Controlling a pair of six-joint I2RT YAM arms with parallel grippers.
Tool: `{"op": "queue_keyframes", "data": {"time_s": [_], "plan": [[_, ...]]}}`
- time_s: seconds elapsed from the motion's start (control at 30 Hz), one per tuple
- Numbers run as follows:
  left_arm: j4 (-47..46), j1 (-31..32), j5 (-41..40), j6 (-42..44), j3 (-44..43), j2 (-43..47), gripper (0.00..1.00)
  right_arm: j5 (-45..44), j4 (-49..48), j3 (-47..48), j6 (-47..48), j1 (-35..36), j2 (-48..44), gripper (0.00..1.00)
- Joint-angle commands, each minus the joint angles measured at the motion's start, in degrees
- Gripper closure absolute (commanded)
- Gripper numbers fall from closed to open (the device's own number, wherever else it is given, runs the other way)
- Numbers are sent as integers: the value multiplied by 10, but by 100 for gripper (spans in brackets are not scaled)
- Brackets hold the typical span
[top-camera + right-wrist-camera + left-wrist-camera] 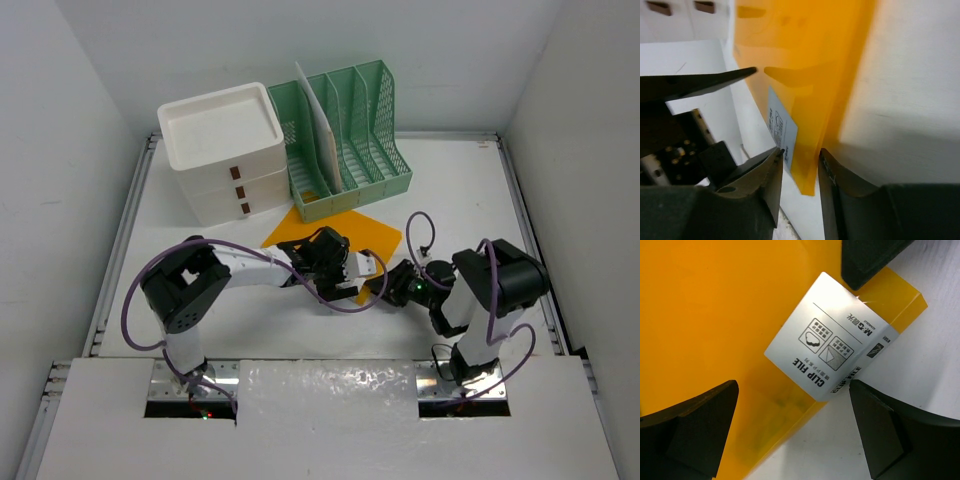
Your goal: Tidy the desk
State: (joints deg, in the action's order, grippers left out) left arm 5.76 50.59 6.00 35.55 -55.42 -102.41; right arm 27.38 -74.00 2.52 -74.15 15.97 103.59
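Observation:
An orange clip file [330, 228] lies on the white desk [480, 200] in front of the rack, its white label [832, 347] wrapped over the near corner. My left gripper [792, 410] hovers open right over that corner, one finger above the orange sheet [715, 315] and the other above bare desk. My right gripper [801, 157] is low at the same corner. Its jaws stand a little apart with the file's corner [810, 170] between them. A gap shows beside the left jaw. The file [810, 65] runs away from it towards the drawers.
A white three-drawer box [225, 150] stands at the back left. Beside it is a green mesh file rack [350, 140] holding a white sheet [322, 125]. Both arms meet mid-desk, fingers nearly touching. Metal rails [125, 230] edge the desk.

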Motion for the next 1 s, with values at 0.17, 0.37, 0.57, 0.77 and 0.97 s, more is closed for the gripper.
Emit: {"op": "queue_keyframes", "data": {"time_s": [0.17,0.37,0.57,0.77,0.97], "plan": [[42,7,-20,14,28,-36,6,-37,-79,-104,23,6,-110,64],[43,7,-20,14,28,-37,7,-43,8,-98,27,16,-134,65],[36,8,-31,10,29,-36,6,-51,4,-95,45,20,-125,65],[-37,72,-155,43,56,-22,2,-41,-170,-48,-25,44,-19,67],[-166,105,-273,72,86,-56,3,-51,-227,-63,-50,49,5,69]]}}
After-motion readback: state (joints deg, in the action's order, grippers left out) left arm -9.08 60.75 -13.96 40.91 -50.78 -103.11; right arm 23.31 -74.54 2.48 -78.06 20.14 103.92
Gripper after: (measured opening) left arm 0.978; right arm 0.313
